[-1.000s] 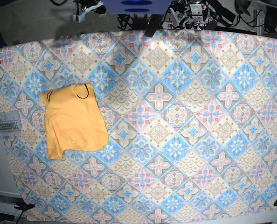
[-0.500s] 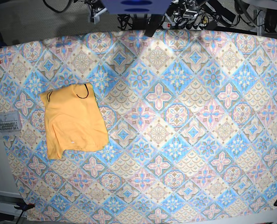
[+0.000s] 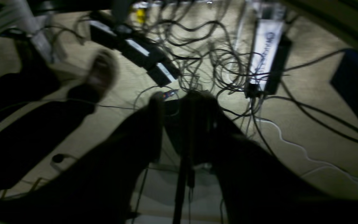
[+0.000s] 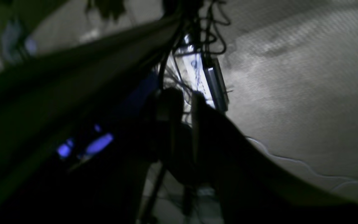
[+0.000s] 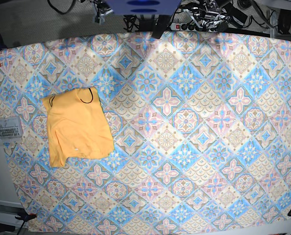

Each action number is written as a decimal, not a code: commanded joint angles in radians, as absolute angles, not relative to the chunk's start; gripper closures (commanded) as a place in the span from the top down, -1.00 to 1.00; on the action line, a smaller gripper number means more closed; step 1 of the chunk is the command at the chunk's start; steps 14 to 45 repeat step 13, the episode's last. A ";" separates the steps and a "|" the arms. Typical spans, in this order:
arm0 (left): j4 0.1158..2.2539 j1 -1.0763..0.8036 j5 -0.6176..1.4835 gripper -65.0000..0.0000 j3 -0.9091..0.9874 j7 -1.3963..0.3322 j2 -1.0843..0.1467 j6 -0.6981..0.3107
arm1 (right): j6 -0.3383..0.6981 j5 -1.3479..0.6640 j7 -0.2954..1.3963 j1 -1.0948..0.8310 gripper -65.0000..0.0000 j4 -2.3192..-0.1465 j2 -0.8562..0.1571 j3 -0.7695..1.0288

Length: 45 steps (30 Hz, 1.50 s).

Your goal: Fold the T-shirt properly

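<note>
On the left part of the bench (image 5: 194, 147), which is covered by a blue-pink patterned tablecloth (image 5: 184, 122), the T-shirt (image 5: 77, 127) lies folded into a compact, roughly rectangular bundle, its dark neckline trim (image 5: 86, 96) at the upper edge and a small white tag (image 5: 75, 149) near the lower middle. Nothing touches it. Just off the bench's left edge sits a clear box (image 5: 6, 131) of small parts. Along the top edge of the base view only bits of the arms show beside a blue housing (image 5: 143, 6). The right claw (image 4: 182, 102) appears as two dark fingers close together over grey floor, though blur leaves it uncertain whether they meet. The left claw (image 3: 179, 99) hangs over tangled cables (image 3: 216, 56) and a power strip (image 3: 266, 59); its fingers show a narrow gap, and whether they are pressed together cannot be told.
</note>
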State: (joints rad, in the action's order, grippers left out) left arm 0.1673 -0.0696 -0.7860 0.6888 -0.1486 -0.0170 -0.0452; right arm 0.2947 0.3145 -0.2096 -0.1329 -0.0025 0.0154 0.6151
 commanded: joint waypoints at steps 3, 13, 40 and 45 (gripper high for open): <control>0.168 -0.071 -0.789 -0.58 0.688 -0.148 -0.028 -0.044 | 0.308 0.325 -0.211 -0.139 -0.69 0.000 0.027 0.659; 0.171 -0.067 -0.779 -0.57 0.690 -0.148 -0.033 -0.044 | 0.308 0.328 -0.214 -0.079 -0.69 0.000 0.027 0.656; 0.171 -0.067 -0.779 -0.57 0.690 -0.148 -0.033 -0.044 | 0.308 0.328 -0.214 -0.079 -0.69 0.000 0.027 0.656; 0.171 -0.067 -0.779 -0.57 0.690 -0.148 -0.033 -0.044 | 0.308 0.328 -0.214 -0.079 -0.69 0.000 0.027 0.656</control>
